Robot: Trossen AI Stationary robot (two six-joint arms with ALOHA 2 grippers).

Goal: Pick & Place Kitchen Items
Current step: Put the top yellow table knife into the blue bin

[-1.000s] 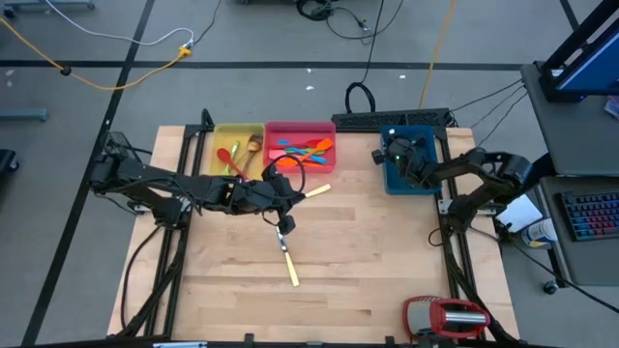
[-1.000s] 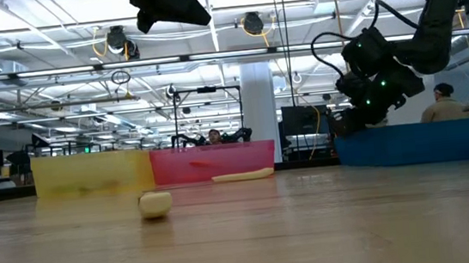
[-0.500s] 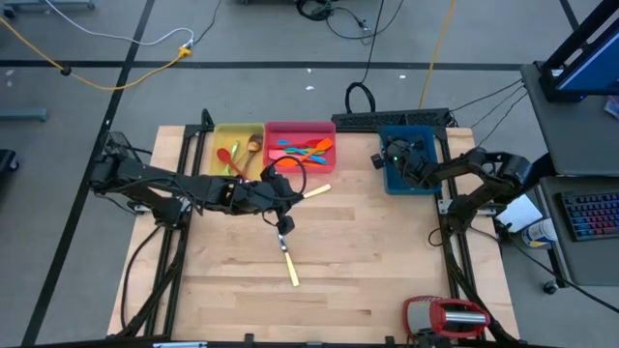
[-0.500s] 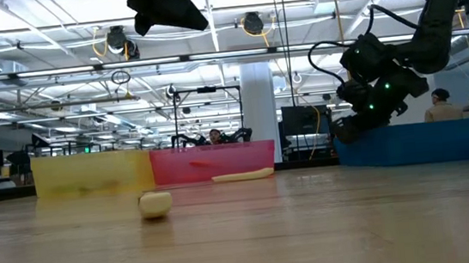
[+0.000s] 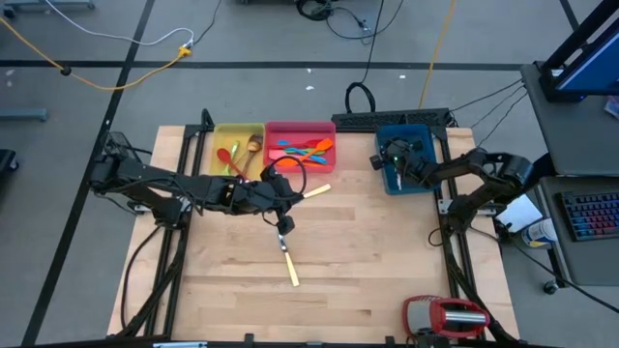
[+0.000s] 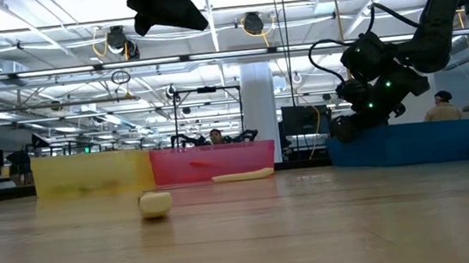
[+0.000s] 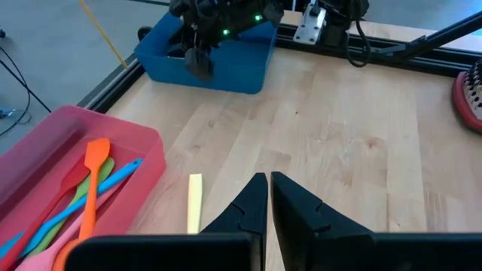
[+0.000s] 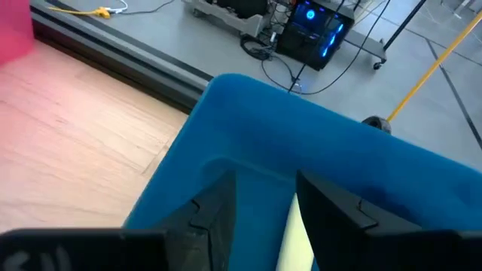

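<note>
Knife with a cream handle lies in the blue tray, between the right gripper fingers, which are apart. It looks light, stiff; grab mid-handle. Left gripper is shut, empty, near the pink tray.

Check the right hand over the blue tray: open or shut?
Open. The right hand shows a gap between its fingers above the blue tray, a cream handle visible between them.

Overhead, table-level, 2 wrist views
</note>
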